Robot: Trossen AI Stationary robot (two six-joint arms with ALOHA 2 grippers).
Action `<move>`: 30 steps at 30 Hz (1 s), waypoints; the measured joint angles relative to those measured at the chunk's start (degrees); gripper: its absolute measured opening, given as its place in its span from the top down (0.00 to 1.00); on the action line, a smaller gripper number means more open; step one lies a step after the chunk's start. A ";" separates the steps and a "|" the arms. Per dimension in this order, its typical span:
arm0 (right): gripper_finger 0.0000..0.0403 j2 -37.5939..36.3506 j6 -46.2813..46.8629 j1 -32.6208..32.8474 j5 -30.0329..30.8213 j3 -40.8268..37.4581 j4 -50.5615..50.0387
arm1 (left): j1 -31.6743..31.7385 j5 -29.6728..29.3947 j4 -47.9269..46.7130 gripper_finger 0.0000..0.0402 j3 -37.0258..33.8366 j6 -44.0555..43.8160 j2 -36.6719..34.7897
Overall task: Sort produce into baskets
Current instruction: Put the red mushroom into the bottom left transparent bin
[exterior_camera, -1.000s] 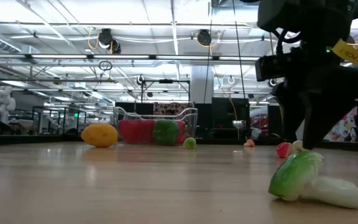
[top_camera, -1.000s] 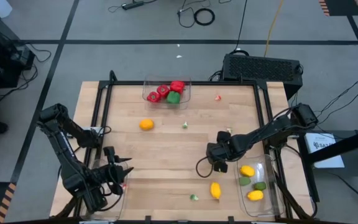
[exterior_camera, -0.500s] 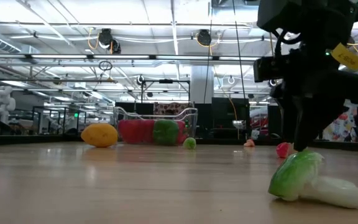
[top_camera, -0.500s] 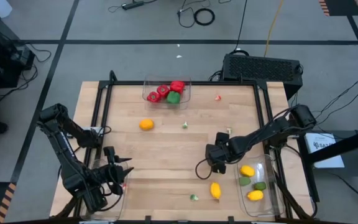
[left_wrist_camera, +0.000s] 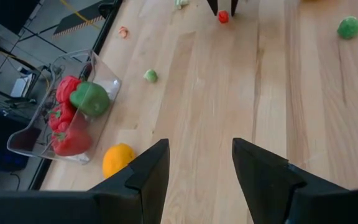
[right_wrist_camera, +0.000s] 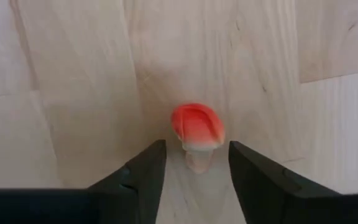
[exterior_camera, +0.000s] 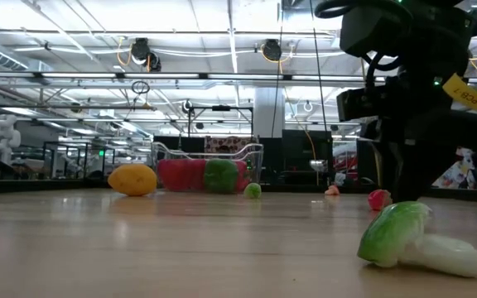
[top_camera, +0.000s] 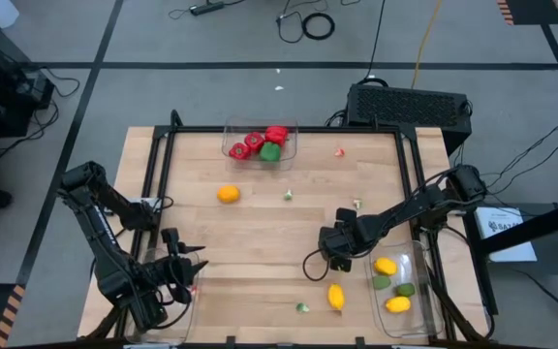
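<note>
My right gripper (top_camera: 334, 257) points down at the table's middle right, open, over a small red-and-white bit (right_wrist_camera: 196, 129) that lies on the wood between its fingers. The bit also shows in the low view (exterior_camera: 378, 199). My left gripper (top_camera: 188, 266) waits open near the front left, nothing between its fingers (left_wrist_camera: 197, 168). The far basket (top_camera: 289, 136) holds red peppers and a green one (top_camera: 270, 151). The right basket (top_camera: 417, 291) holds lemons and limes. An orange (top_camera: 228, 194) and a lemon (top_camera: 336, 296) lie loose on the table. My right gripper comes from above with one finger (right_wrist_camera: 143, 174) close on either side of the red-and-white bit's pale stem (right_wrist_camera: 197, 158). The bit rests on the table. Whether the fingers touch it, I cannot tell.
A green-and-white cabbage piece (exterior_camera: 412, 240) lies near the front edge. Small bits are scattered about: green ones (top_camera: 288, 196) (top_camera: 302, 308), a red one (top_camera: 339, 151) at the far right. A black rail frames the table (top_camera: 279, 129).
My right gripper has come down a little over the red-and-white bit. The produce has stayed where it was.
</note>
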 joint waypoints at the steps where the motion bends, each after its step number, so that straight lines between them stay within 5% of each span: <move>1: 0.60 0.00 0.00 0.00 -0.12 0.00 -0.05 | 0.00 0.00 0.00 0.55 0.00 0.00 0.00; 13: 0.81 0.11 0.02 0.02 -0.50 -0.03 -0.24 | 0.00 0.00 -0.02 0.55 0.00 0.00 0.00; 30: 0.84 -2.03 0.04 0.19 -2.70 2.49 0.31 | 0.00 -0.50 -0.04 0.55 0.00 0.00 0.00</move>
